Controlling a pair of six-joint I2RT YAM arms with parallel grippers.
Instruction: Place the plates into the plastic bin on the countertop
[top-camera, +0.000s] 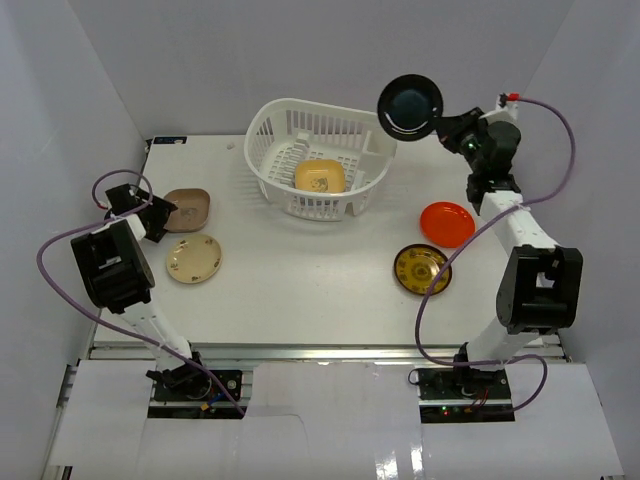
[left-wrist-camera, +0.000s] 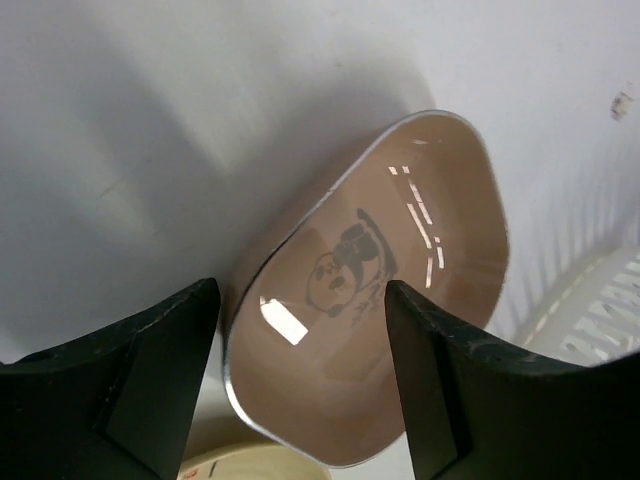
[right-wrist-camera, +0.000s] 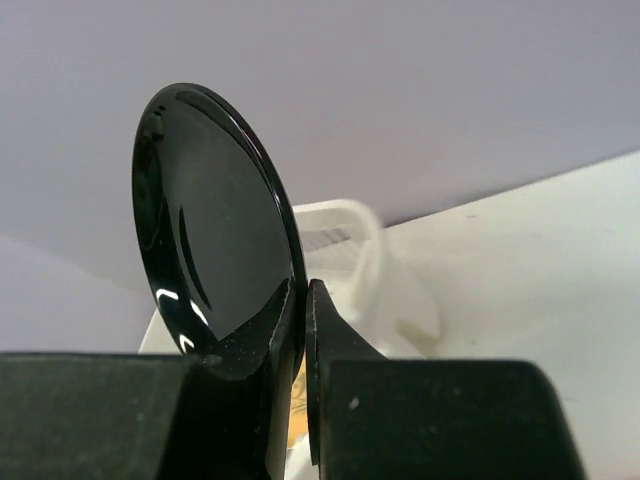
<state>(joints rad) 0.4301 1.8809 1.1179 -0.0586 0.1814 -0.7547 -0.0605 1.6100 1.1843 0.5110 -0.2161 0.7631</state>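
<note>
The white plastic bin (top-camera: 372, 165) stands at the back middle of the countertop (top-camera: 300, 280) with a yellow plate (top-camera: 319, 177) inside. My right gripper (top-camera: 447, 127) is shut on the rim of a black round plate (top-camera: 410, 104), held about flat in the air above the bin's right end; the right wrist view shows the plate (right-wrist-camera: 205, 250) pinched in my gripper (right-wrist-camera: 301, 300). My left gripper (top-camera: 160, 213) is open at the left edge of a brown rounded-square plate (top-camera: 188, 209); the left wrist view shows that plate (left-wrist-camera: 380, 300) between the fingers of my gripper (left-wrist-camera: 300, 300).
A cream round plate (top-camera: 194, 258) lies just in front of the brown one, its edge showing in the left wrist view (left-wrist-camera: 255, 467). An orange-red plate (top-camera: 447, 222) and a patterned gold plate (top-camera: 421, 269) lie right of centre. White walls enclose the countertop.
</note>
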